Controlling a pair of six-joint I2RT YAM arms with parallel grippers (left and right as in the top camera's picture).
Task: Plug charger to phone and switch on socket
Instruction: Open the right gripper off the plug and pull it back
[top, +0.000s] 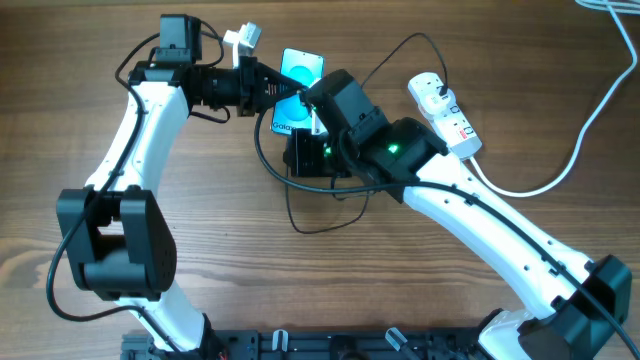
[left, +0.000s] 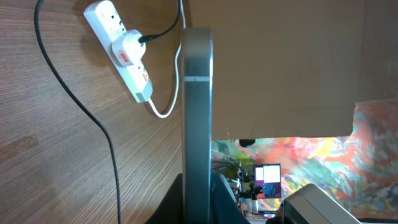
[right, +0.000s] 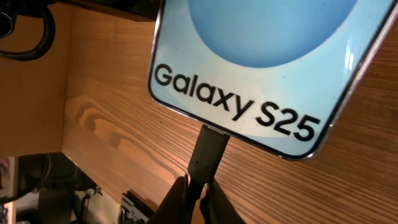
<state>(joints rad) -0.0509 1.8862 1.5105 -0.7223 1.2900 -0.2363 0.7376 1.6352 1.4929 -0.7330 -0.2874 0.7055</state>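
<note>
I see my left gripper (left: 198, 206) clamped on the phone (top: 301, 67), a dark finger on either side of it, over the middle back of the wooden table (top: 230, 270). My right gripper (right: 198, 198) is pinched tight on the connector (right: 209, 149) of the charger (left: 111, 146). The tip meets the phone's bottom edge under the words Galaxy S25; I cannot tell how deep it sits. The thin black cable runs into the socket (top: 447, 113), well off to the right

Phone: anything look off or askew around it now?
Nothing stands out. The left gripper holds the phone, the right gripper holds the charger tip at its bottom edge; full seating can't be judged.
</note>
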